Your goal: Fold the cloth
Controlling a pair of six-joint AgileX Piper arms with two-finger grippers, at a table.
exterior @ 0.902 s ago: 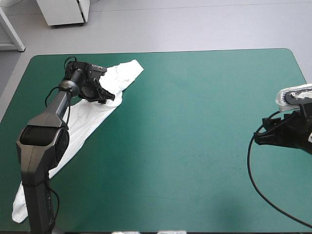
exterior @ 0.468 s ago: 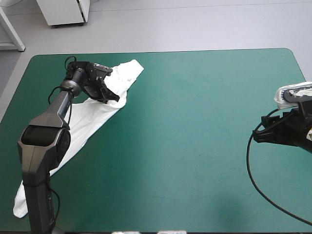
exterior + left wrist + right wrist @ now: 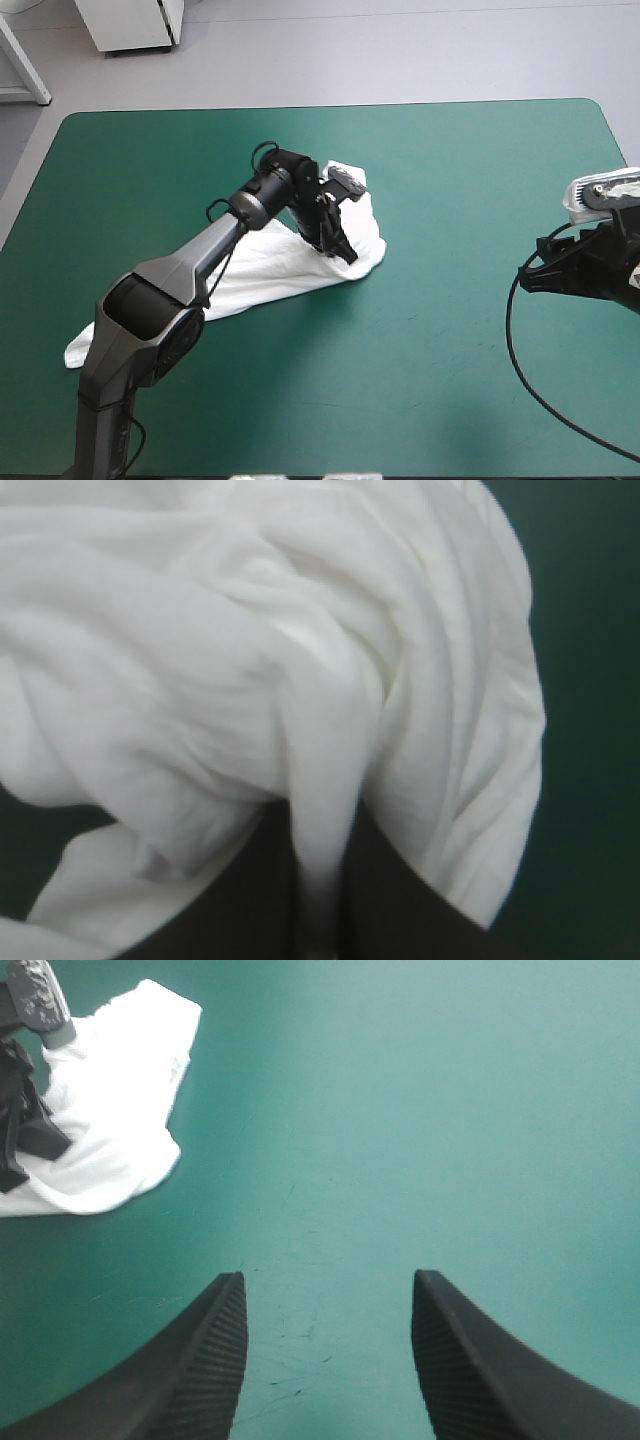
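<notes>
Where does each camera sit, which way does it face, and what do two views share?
High view: above and behind the robot, looking forward and down at the table; left pincer on the T-shirt, right pincer apart.
Left wrist view: above that wrist, along its fingers, shut on the T-shirt.
Right wrist view: above that wrist, across the table; right pincer open.
Shared: high and right wrist views show the T-shirt and left pincer.

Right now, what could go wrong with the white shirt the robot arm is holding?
1. The left gripper pinches only a narrow fold of the T-shirt, so it might slip out.
2. The T-shirt is bunched into a long crumpled strip, so folding it now would likely trap wrinkles.
3. The right gripper is open and far off at the right edge of the table, so nothing steadies the loose tail.
</notes>
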